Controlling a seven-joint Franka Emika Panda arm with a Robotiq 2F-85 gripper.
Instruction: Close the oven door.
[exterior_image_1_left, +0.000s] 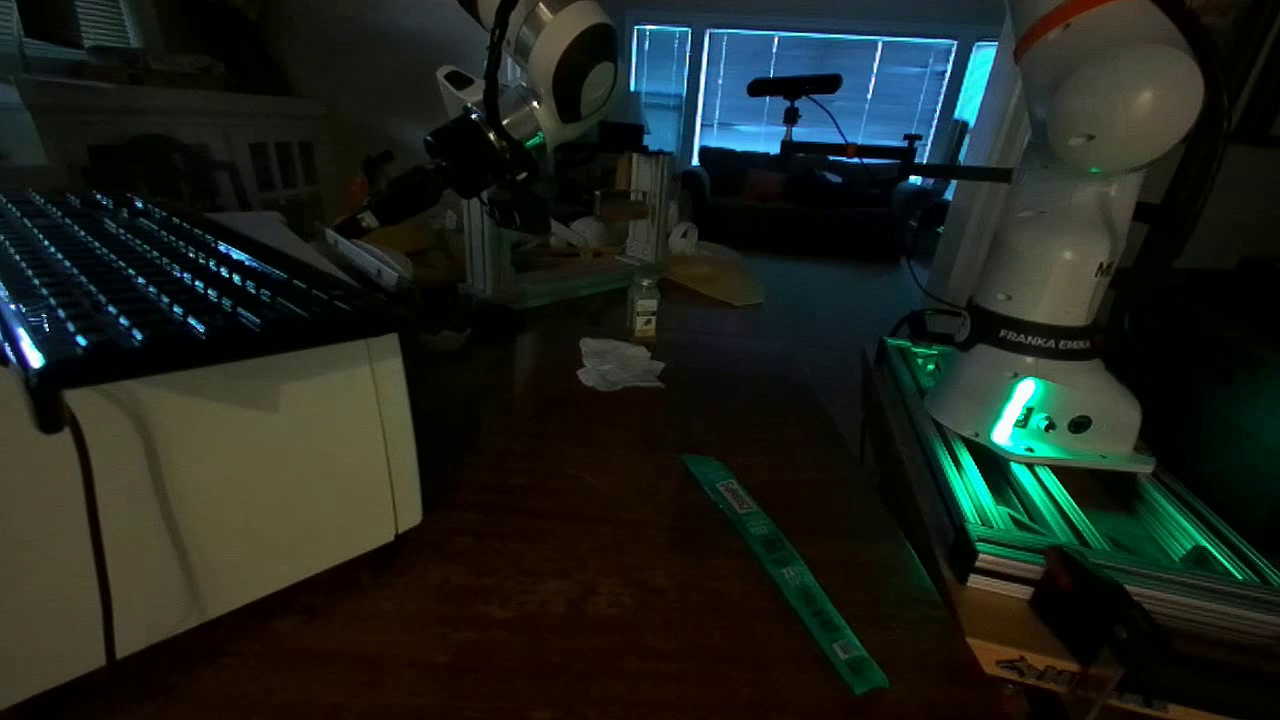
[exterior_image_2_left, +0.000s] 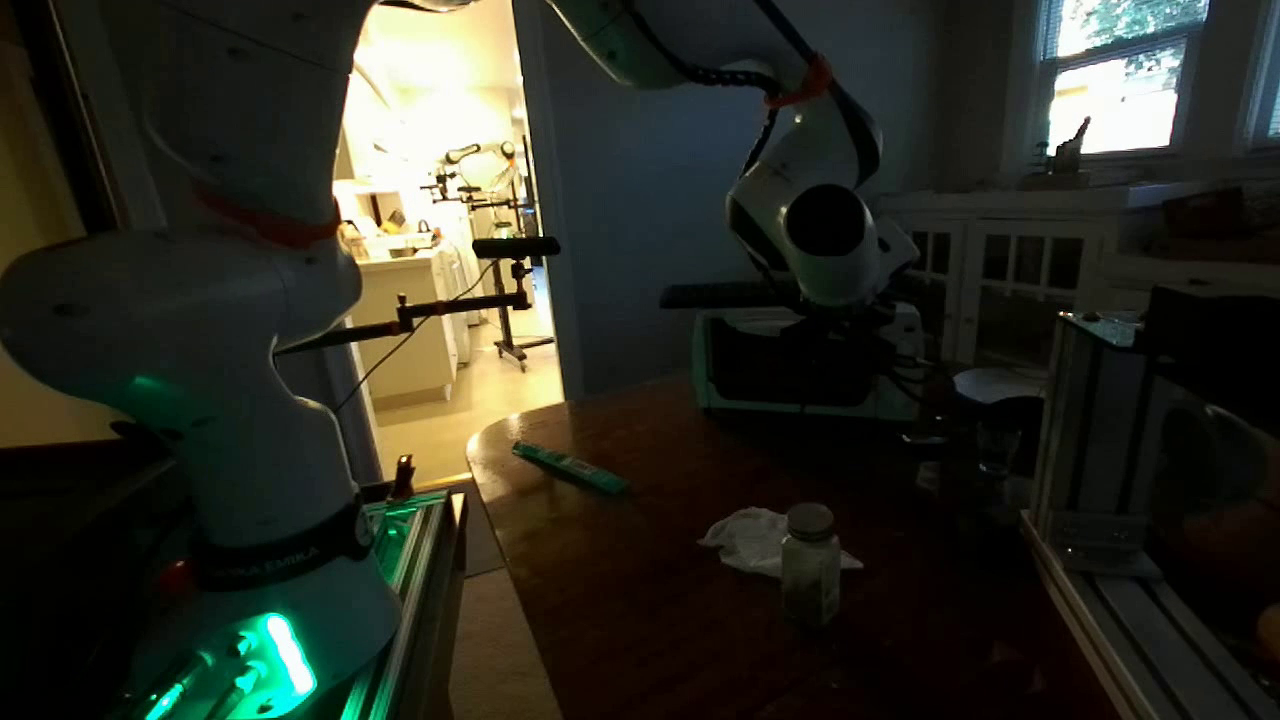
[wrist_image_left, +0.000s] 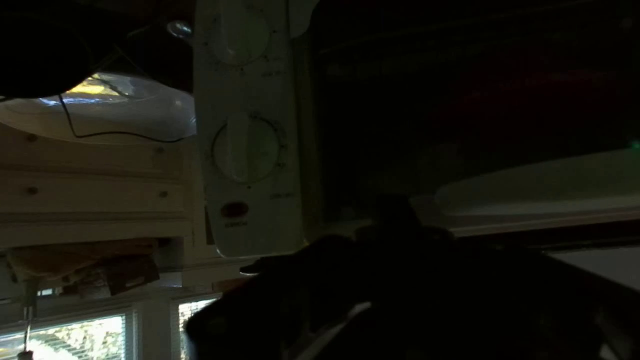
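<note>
The small countertop oven's pale side (exterior_image_1_left: 250, 480) fills the left of an exterior view; its front (exterior_image_2_left: 706, 370) faces another camera, mostly in shadow. The oven door shows in an exterior view as a pale edge (exterior_image_1_left: 372, 262) at the oven's front top. In the wrist view, its dark glassy face (wrist_image_left: 450, 110) and pale handle bar (wrist_image_left: 540, 187) lie right of the knob panel (wrist_image_left: 250, 210). My gripper (exterior_image_1_left: 360, 222) looks shut, with fingertips at the door's pale edge; contact is unclear. The gripper (wrist_image_left: 395, 210) is very dark in the wrist view. How far the door stands open is unclear.
A black keyboard lies on the oven. On the brown table (exterior_image_1_left: 560, 560) are a green strip (exterior_image_1_left: 785, 570), a crumpled white wrapper (exterior_image_1_left: 620, 364) and a jar (exterior_image_2_left: 811, 565). A metal frame (exterior_image_2_left: 1095, 440) stands on the far side.
</note>
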